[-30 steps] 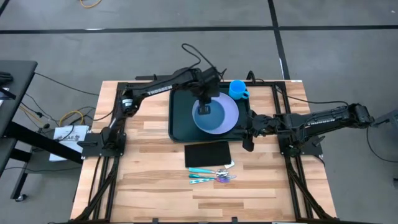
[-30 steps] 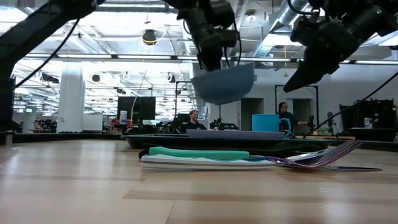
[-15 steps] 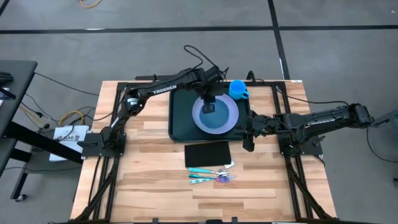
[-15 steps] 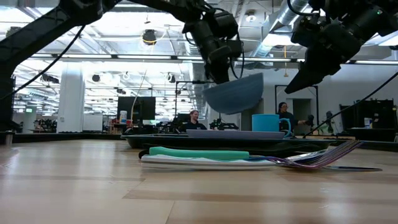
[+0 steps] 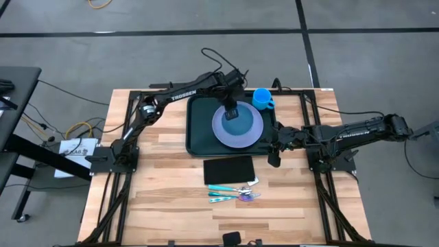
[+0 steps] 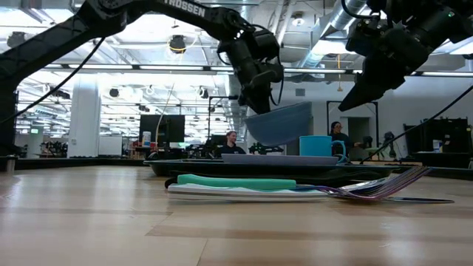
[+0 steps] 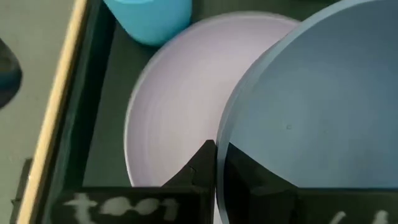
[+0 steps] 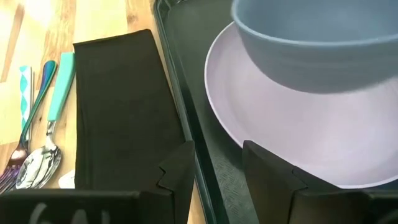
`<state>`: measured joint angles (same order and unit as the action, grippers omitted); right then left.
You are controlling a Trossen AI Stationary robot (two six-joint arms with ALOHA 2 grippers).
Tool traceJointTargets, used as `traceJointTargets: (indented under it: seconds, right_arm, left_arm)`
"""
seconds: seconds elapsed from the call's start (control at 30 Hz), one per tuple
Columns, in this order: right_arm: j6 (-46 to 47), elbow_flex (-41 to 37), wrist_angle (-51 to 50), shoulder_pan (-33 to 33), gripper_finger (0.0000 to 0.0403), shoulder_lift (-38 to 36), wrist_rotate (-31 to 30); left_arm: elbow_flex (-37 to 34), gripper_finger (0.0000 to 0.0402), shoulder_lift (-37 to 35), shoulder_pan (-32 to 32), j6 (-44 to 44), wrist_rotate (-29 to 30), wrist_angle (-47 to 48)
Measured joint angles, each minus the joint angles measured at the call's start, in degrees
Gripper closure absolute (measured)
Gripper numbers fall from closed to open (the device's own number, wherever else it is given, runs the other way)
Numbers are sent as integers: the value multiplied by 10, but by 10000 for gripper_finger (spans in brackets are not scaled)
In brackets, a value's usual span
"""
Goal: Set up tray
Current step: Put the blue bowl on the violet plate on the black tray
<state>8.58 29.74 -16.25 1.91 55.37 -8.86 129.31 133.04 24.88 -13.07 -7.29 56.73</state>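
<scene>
On the far half of the wooden table [image 5: 164,199] sits 1 dark green tray [image 5: 199,134], holding 1 lavender plate [image 5: 239,136] and, at its far right corner, 1 light blue cup [image 5: 262,98]. Over the plate, 1 grey-blue bowl [image 6: 279,123] hangs tilted in the air, clear of the plate in the low view; the left gripper [image 5: 230,110] has its fingers pinched on the bowl's rim. At the tray's right edge the right gripper [image 5: 274,152] waits just beside the rim, its 2 fingers [image 8: 177,174] spread apart with nothing between them. Nearer the front lies 1 flat black rectangle [image 5: 230,169], just apart from the tray. Beside that, closer still, rests a small bundle of cutlery [image 5: 233,192] with teal handles; I can pick out 1 spoon [image 8: 34,163] but can't count the rest. Beyond the table 2 people [image 6: 230,140] are visible in the room.
</scene>
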Motion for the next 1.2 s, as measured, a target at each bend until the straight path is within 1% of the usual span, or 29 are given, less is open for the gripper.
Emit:
traceJointTargets:
  seconds: [0.37,1.2]
  right_arm:
    - [0,0,1,0,276,0,0]
    - [0,0,1,0,276,0,0]
  left_arm:
    - [0,400,21,-1,12,-3,2]
    - [-1,400,21,-7,29,-5,7]
